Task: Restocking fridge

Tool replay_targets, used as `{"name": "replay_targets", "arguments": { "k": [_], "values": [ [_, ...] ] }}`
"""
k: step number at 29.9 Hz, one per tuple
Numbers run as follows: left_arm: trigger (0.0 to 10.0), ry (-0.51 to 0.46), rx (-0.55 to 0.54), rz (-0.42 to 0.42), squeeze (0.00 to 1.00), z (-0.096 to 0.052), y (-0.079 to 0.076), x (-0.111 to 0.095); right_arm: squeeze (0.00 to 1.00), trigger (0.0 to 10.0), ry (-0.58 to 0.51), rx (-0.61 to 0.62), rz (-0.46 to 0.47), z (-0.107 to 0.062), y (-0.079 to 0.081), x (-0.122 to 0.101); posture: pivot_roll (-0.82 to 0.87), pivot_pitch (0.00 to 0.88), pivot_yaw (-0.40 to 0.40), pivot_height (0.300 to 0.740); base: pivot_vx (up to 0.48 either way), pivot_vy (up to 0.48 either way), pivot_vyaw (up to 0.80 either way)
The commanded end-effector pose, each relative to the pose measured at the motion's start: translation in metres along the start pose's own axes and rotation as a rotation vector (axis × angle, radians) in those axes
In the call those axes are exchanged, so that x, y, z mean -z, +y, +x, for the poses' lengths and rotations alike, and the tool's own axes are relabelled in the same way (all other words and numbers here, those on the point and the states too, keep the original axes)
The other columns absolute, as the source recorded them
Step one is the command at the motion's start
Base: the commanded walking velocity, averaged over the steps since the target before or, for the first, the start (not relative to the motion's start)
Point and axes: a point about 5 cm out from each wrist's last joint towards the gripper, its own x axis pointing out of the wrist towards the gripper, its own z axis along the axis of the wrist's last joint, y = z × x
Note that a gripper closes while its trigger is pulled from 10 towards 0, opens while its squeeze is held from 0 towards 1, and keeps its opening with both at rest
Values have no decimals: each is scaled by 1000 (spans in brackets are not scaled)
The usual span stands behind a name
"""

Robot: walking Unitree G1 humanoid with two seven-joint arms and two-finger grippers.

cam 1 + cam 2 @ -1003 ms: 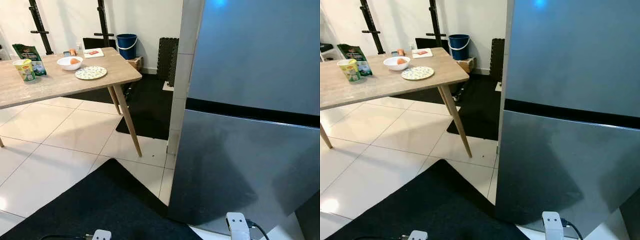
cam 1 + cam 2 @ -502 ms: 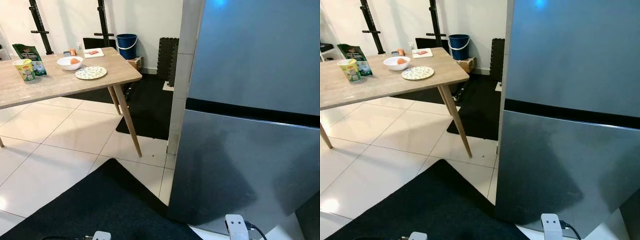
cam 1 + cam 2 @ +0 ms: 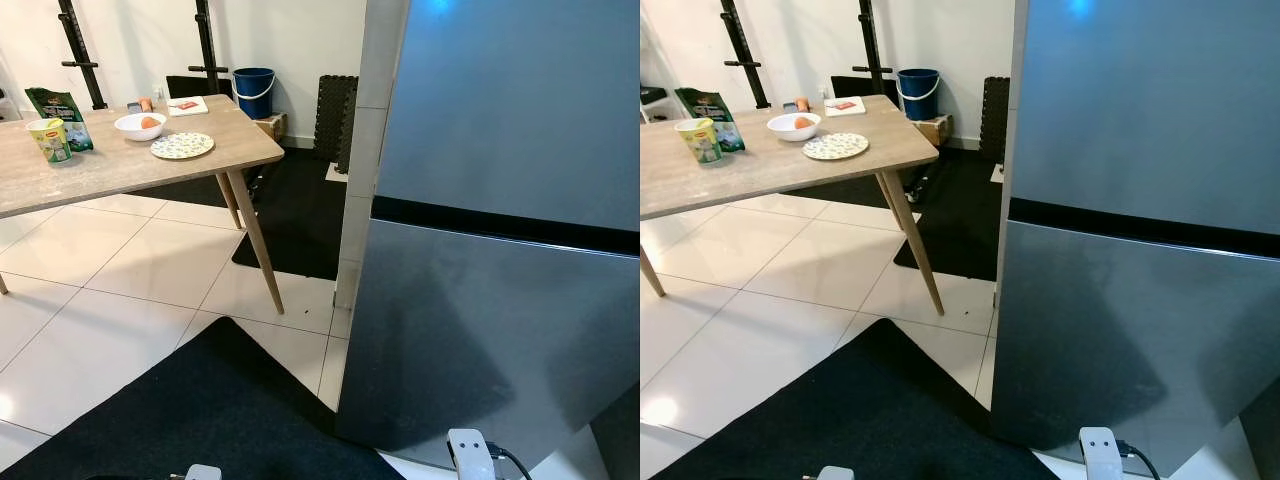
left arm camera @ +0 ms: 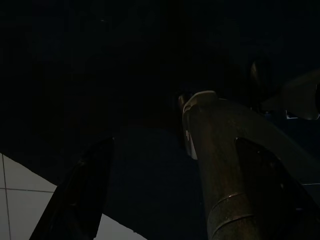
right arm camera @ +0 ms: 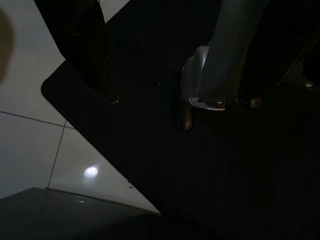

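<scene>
— Black fingers first: how do your grippers stand?

— Both my arms hang idle. My left gripper (image 4: 150, 190) has its fingers spread apart over a black mat (image 3: 200, 410), in deep shade. My right gripper (image 5: 150, 95) hangs over the same mat at its edge, where the white floor tiles (image 5: 30, 145) begin; its fingers are apart too, with nothing between them.

— And the fridge?

— My fridge (image 3: 500, 250) stands right before me on my right, grey and glossy, both doors shut, with a dark band between the upper door and the lower one.

— Where are the groceries?

— Well apart from me, on the wooden table (image 3: 120, 165) to my left. At its far end sits a white bowl (image 3: 139, 126) with something orange in it, and just beside that a patterned plate (image 3: 181, 146). Nearer the left edge stands a yellow-green tub (image 3: 50, 139), touching or almost touching a green bag (image 3: 58, 105) behind it.

— Anything past the table?

— A blue bucket (image 3: 253, 91) stands by the wall.
</scene>
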Motion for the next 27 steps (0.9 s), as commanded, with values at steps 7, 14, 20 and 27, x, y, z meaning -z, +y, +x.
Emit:
{"name": "replay_targets", "arguments": {
  "k": [7, 14, 20, 27],
  "values": [
    [10000, 8, -3, -9, 1000, 0, 1, 2, 1000, 10000, 1, -9, -13, 0, 0, 0, -5, 0, -9, 740, 0, 0, 0],
    [10000, 12, -10, 23, 0, 0, 0, 1, 0, 10000, 7, -23, 35, 0, 1, 1, -6, 0, -10, 740, 0, 0, 0],
    [10000, 11, -6, 27, 0, 0, 0, 1, 0, 10000, 10, -42, -5, 0, 2, 1, -8, 0, -5, 740, 0, 0, 0],
    [10000, 19, -7, 33, 0, -1, 3, 4, 0, 10000, 29, -52, -3, 0, 5, 6, -8, 0, 1, 740, 0, 0, 664]
  ]
}}
